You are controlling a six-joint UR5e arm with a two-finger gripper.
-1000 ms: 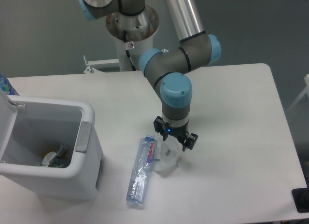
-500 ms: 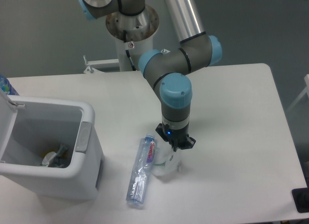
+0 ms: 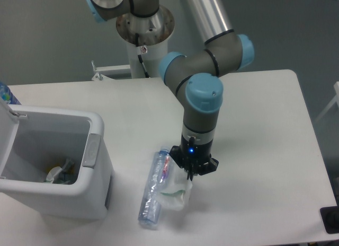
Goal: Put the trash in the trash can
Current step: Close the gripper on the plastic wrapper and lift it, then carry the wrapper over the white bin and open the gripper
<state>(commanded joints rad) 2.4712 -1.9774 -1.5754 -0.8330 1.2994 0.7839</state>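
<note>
In the fixed camera view, the end effector [image 3: 189,174] points down at a slight tilt over the white surface [image 3: 254,129], its fingers drawn narrow on the top edge of the crumpled wrapper [image 3: 175,191]. The wrapper hangs from that pinch toward seven o'clock; whether its lower edge touches the surface or has cleared it cannot be told. Just beside it, at nine o'clock, the crushed bottle [image 3: 154,189] lies on the surface with its blue cap toward twelve o'clock and its red-lettered label near the top. The wrapper's left edge appears to touch or overlap the bottle's side.

The trash can [image 3: 53,166] stands well apart at nine o'clock from the end effector, lid [image 3: 6,134] swung open on its far left side, grey latch [image 3: 91,149] facing the arm. Some items already lie in the bottom of it. A darker blue bottle [image 3: 6,93] peeks in at the frame's left edge, behind the bin.

The step in hand looks like the pick of the wrapper, the first of two pieces; the bottle is not yet handled. The next move calls for a straight lift high enough to clear the can's near wall, then a carry toward nine o'clock to a spot above the opening before letting go. The risk, as I judge it, is the wrapper dragging the bottle as it rises, or slipping from so thin a pinch.
</note>
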